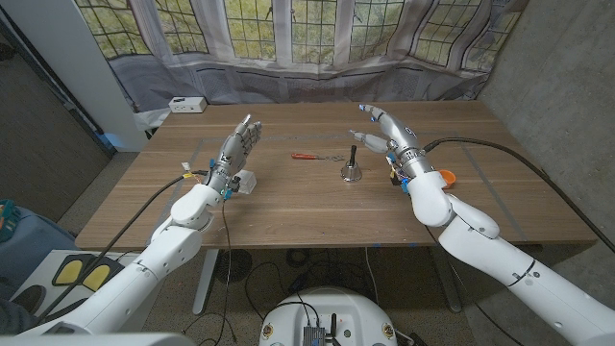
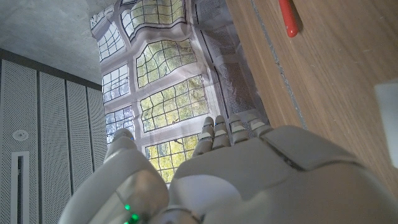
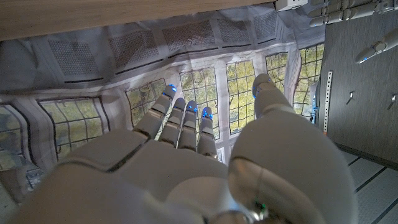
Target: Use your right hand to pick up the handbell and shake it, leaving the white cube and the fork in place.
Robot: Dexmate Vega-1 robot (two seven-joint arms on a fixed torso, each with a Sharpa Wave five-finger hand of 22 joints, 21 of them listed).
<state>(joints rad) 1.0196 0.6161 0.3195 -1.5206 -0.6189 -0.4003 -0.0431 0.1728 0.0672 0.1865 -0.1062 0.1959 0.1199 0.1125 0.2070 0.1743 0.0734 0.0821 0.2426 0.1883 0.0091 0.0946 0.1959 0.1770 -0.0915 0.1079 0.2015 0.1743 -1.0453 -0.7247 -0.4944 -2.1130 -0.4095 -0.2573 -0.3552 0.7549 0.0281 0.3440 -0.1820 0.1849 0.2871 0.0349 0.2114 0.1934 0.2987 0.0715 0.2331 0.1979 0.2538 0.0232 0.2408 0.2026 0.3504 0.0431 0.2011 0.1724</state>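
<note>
Right robot hand (image 1: 384,135) spread wide, holding nothing, just beside handbell (image 1: 351,168) upright on tabletop (image 1: 288,207); left robot hand (image 1: 238,149) likewise open, empty.

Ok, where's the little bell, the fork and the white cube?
handbell (image 1: 351,172), head view, on its metal bowl.
fork (image 1: 309,156), head view, on its red handle.
white cube (image 1: 247,182), head view, on the side beside the left hand.
</note>
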